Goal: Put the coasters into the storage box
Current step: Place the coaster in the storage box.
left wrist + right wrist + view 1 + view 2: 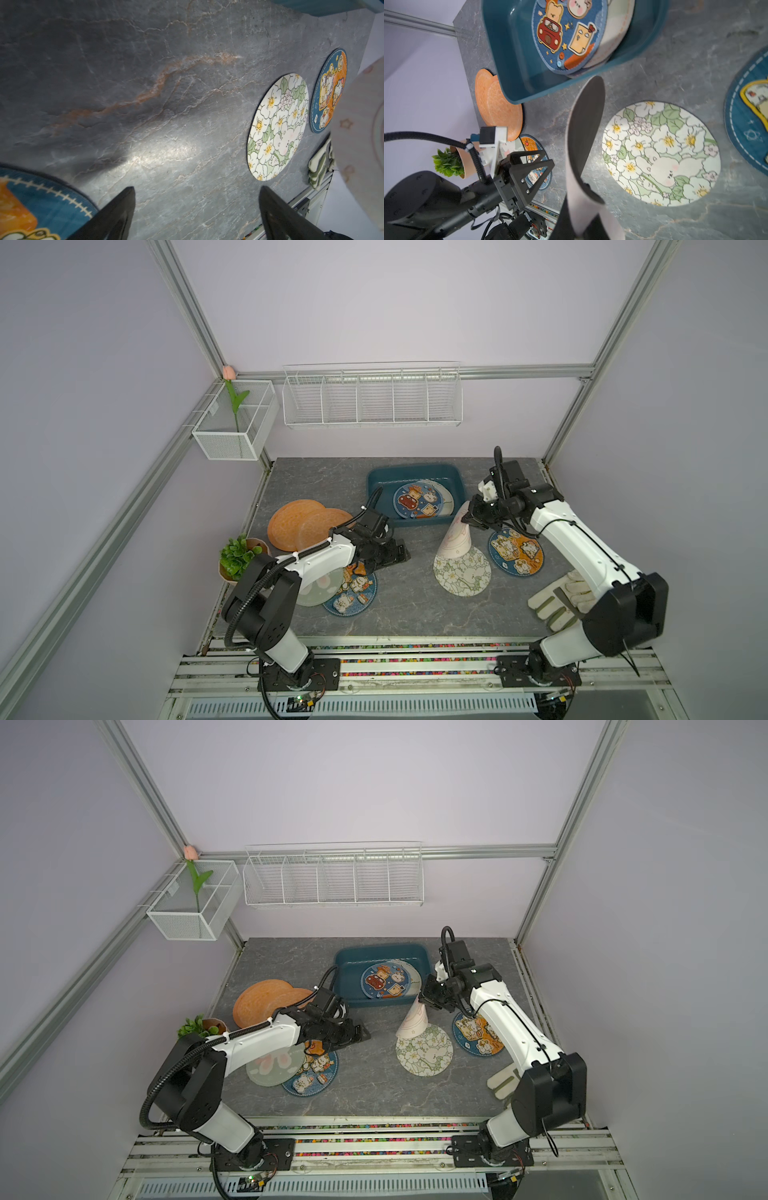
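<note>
The right gripper [471, 520] is seen clamped on the rim of a cream coaster [457, 540], which hangs bent from it just outside the near wall of the box [411, 470]. The hanging edge reaches the floral coaster [462, 576], which lies flat on the table [407, 614]; whether the two touch cannot be told.

Inside the box a car-print coaster [417, 501] is laid over a pale coaster [448, 498], toward the box's right end. Two orange coasters [293, 524] are overlapped on the table left of the box. A blue-and-orange coaster [515, 552] is found right of the floral one, partly under the right arm, with a glove [561, 598] nearer the front edge.

The left gripper [197, 207] is held wide open above bare table, with nothing between its fingers [116, 214]. Under the left arm a green coaster [274, 1065] and a blue coaster [313, 1076] are overlapped, the green one probably on top.
</note>
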Robot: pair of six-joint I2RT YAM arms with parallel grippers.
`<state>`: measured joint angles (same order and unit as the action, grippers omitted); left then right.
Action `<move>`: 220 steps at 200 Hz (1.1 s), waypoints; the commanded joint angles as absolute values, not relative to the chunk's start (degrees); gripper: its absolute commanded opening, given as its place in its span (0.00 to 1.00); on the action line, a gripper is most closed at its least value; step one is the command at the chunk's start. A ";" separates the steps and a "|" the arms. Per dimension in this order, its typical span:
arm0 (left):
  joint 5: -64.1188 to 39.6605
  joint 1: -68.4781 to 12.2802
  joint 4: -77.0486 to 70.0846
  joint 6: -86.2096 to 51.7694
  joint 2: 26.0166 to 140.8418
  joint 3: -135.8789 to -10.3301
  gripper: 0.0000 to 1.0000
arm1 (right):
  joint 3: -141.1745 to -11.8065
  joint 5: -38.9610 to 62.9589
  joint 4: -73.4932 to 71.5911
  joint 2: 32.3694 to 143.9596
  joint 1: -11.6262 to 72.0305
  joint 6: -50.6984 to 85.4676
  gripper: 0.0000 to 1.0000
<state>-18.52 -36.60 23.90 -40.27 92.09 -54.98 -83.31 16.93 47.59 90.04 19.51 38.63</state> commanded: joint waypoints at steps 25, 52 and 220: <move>-18.52 -36.04 22.93 -41.44 89.35 -52.81 0.93 | -98.58 20.91 42.26 103.43 21.12 35.56 0.07; -18.33 -35.73 22.04 -42.16 89.05 -52.04 0.93 | -109.50 22.75 42.08 114.62 22.17 34.63 0.07; -17.88 -35.75 21.64 -43.24 88.24 -51.62 0.93 | -134.91 13.32 56.45 141.05 21.18 27.52 0.35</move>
<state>-18.39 -35.94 22.09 -42.87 89.45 -52.36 -133.51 16.73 51.68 140.84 21.26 29.58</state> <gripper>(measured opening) 0.930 0.198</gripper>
